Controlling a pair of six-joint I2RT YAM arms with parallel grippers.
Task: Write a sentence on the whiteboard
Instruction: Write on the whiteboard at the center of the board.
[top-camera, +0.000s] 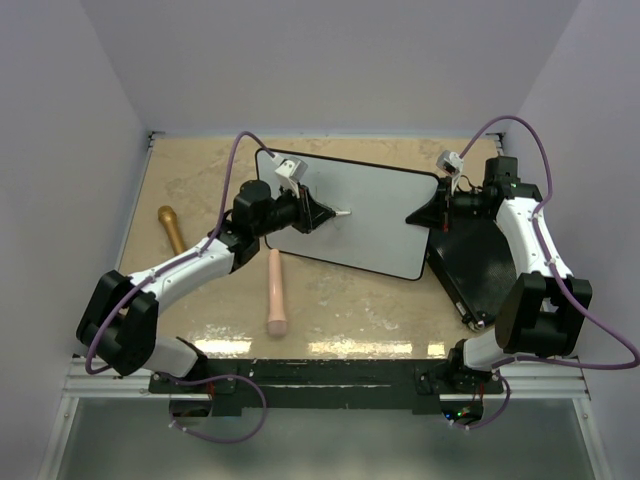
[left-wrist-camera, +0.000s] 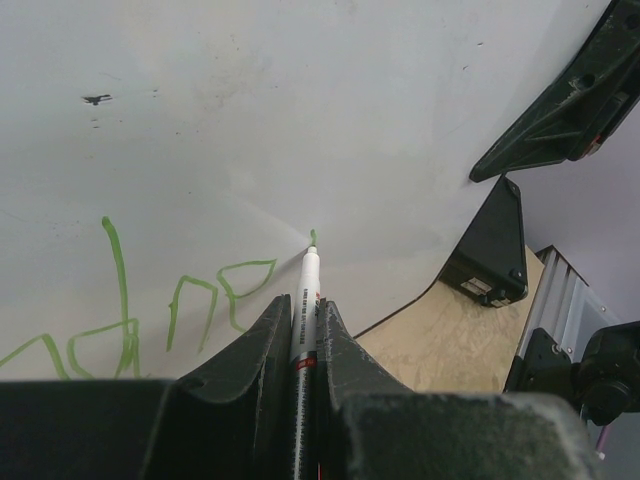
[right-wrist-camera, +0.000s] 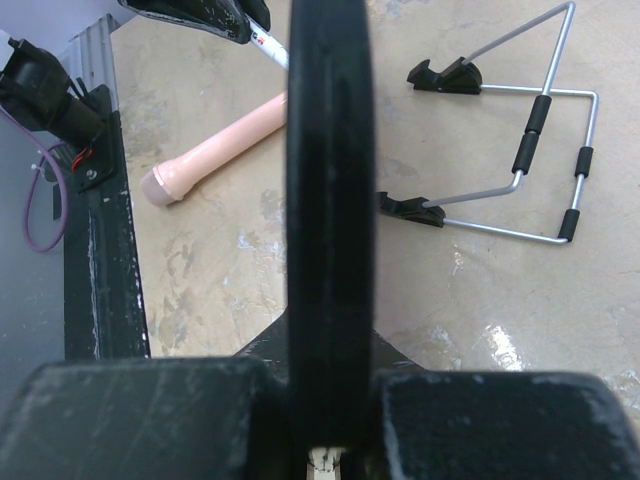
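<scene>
Now: your left hand (left-wrist-camera: 305, 325) clamped on marker (left-wrist-camera: 308, 290), tip touching whiteboard (top-camera: 385, 220) to extend green sentence (left-wrist-camera: 120, 285); right hand (top-camera: 430, 210) pinches board rim, prob. steadying vs pen pressure.

In the top view I have the whiteboard (top-camera: 375, 215) mid-frame on the table (top-camera: 200, 180), with the flat case (top-camera: 480, 270) just right of it. The longer rod (top-camera: 276, 292) lies below the board's lower left corner, and the shorter rod (top-camera: 171, 228) is at far left. In the left wrist view, the marker (left-wrist-camera: 308, 285) tip sits on the board, right of the sentence (left-wrist-camera: 121, 280).
</scene>
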